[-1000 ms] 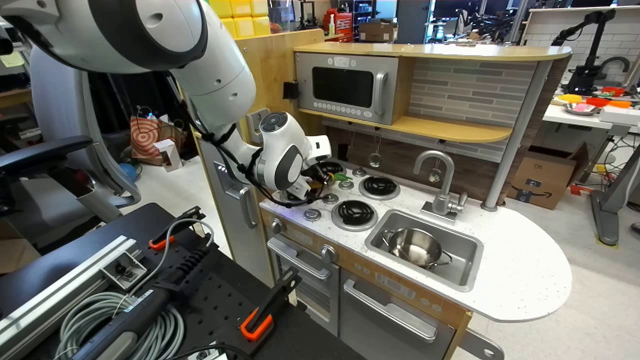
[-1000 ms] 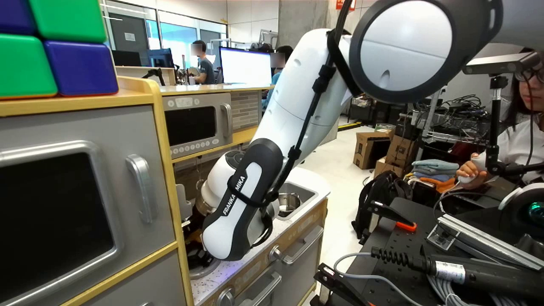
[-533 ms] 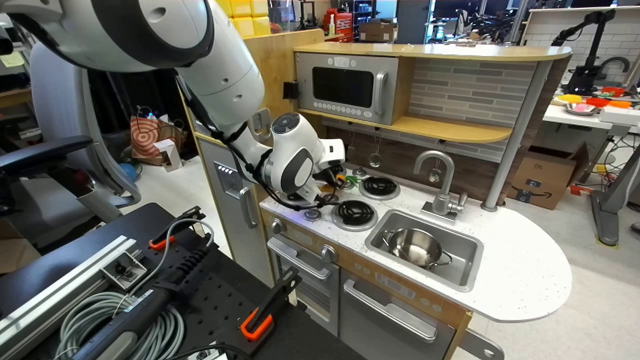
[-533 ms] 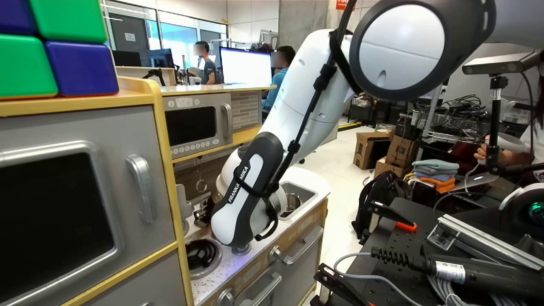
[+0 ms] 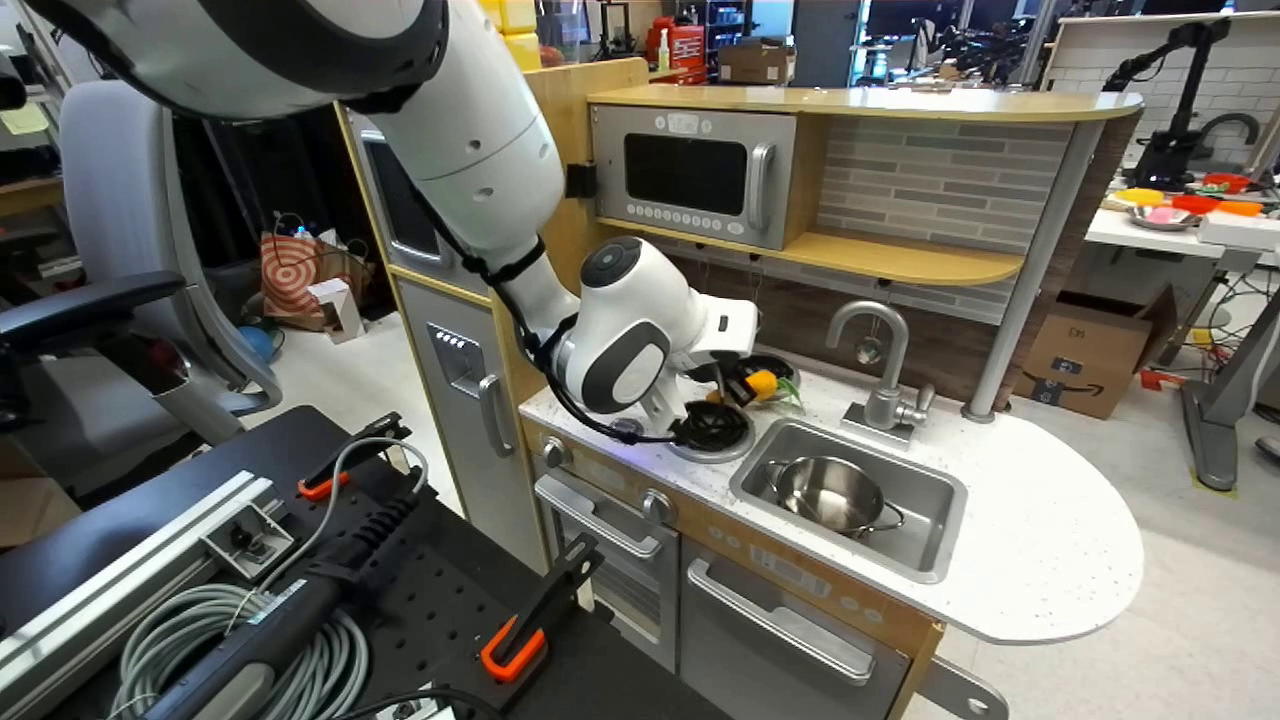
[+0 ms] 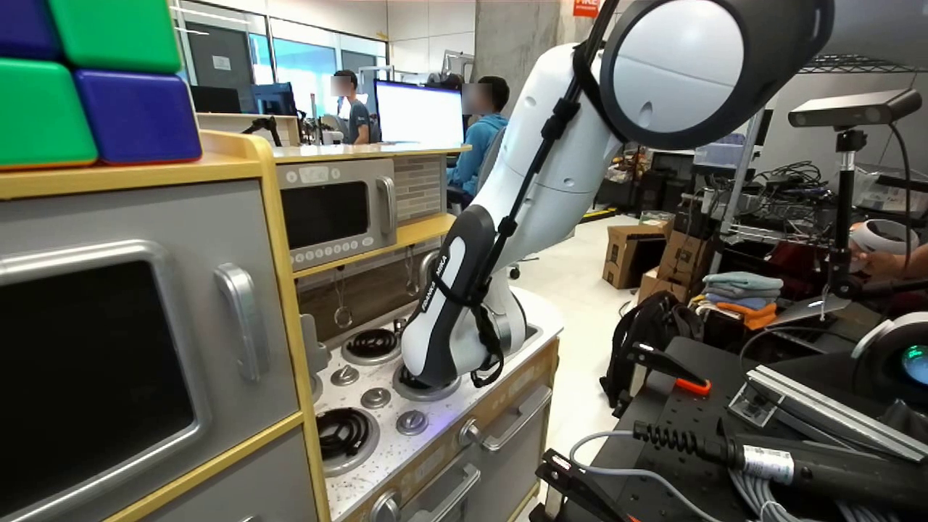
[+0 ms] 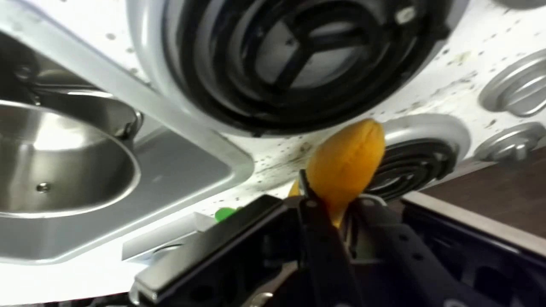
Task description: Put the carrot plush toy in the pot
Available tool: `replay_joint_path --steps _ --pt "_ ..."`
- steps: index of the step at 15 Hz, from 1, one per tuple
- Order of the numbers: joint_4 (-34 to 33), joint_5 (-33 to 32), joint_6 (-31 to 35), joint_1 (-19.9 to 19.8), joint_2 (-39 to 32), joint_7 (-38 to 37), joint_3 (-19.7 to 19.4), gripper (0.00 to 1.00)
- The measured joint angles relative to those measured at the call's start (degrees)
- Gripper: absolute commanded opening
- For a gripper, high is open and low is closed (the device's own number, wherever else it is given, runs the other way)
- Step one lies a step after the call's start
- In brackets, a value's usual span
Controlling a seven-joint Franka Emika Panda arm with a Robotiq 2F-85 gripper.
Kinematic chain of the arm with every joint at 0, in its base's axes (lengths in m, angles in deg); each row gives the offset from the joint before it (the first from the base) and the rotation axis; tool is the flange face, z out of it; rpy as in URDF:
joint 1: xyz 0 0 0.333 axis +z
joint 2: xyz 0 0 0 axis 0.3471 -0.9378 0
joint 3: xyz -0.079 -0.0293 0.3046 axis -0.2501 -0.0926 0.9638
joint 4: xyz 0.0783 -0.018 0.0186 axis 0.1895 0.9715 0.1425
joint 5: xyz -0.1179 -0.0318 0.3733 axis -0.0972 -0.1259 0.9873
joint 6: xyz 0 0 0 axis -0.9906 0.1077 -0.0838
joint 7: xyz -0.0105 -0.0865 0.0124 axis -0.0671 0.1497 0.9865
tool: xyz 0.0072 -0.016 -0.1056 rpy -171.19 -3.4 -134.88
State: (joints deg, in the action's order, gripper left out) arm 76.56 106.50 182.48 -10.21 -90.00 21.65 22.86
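Note:
The carrot plush toy is orange with green at its end. In the wrist view its orange body sticks up between the fingers, and a bit of green shows past the left one. My gripper is shut on it and holds it above the stove, close to the sink's back left corner in an exterior view. The silver pot stands in the grey sink, to the right of the gripper. The pot shows at the left of the wrist view. The arm hides toy and pot in an exterior view.
A faucet rises behind the sink. A wooden shelf and a toy microwave hang above the counter. Burners and knobs lie left of the sink. White counter extends right of the sink.
The arm has moved right along the counter in both exterior views, carrying the carrot plush toy from the left burners toward the sink. The pot has not moved.

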Motion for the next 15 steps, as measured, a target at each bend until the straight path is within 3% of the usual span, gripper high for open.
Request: replay_joint_path --steps 9,15 --pt "4.9 17.97 -3.78 1.38 0.43 -4.29 -7.37 0.03" --pt "6.56 19.98 -14.98 1.79 5.32 -7.6 -9.7 0.03"
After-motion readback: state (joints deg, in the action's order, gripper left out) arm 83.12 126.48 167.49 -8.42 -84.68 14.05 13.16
